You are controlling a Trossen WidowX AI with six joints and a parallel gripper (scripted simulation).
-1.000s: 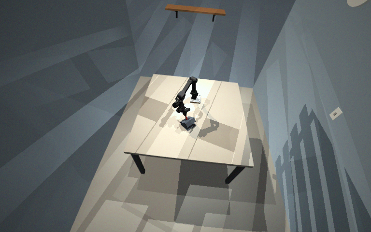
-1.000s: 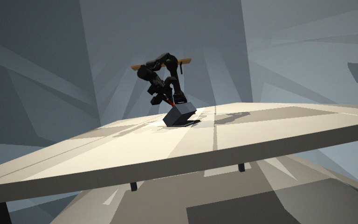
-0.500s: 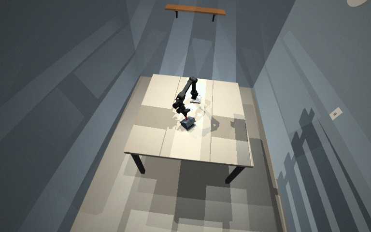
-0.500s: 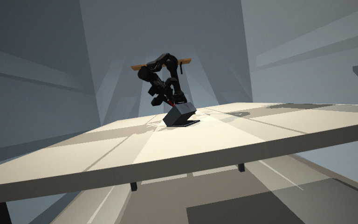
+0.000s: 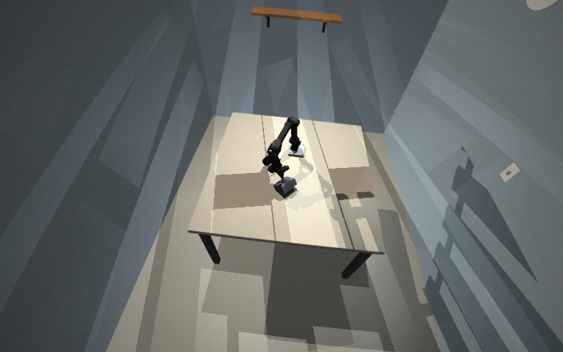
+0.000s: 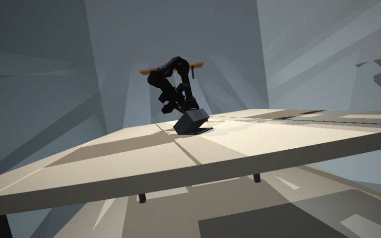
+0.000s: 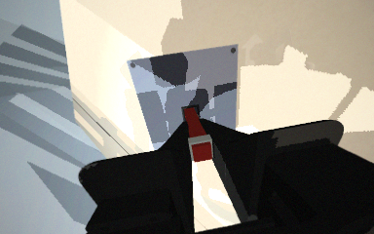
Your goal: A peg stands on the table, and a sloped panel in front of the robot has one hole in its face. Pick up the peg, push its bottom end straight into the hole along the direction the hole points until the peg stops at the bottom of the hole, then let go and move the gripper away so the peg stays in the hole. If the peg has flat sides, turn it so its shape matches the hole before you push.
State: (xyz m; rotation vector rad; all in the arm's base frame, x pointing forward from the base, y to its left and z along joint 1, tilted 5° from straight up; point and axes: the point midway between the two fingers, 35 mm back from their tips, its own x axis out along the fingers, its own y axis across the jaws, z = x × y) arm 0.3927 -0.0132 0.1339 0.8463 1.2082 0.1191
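A red square peg with a grey band near its top end (image 7: 196,128) (image 5: 283,180) (image 6: 182,110) is tilted, held between the fingers of my gripper (image 7: 195,125) (image 5: 282,177) (image 6: 181,107), which is shut on it. In the wrist view the peg's far end lies within the dark outline of the square hole (image 7: 184,113) in the panel face. How deep it sits cannot be told. The sloped panel (image 7: 219,68) is blue-grey with a dark screw at each far corner; the top and exterior views show its dark block (image 5: 286,189) (image 6: 188,123). The fingers hide the near part of the panel face.
The block stands on a thin dark foot (image 6: 206,130) on the beige table (image 5: 245,221) (image 6: 126,156). The arm's white base plate (image 5: 296,154) is behind the block. An orange shelf hangs on the far wall, away from the table.
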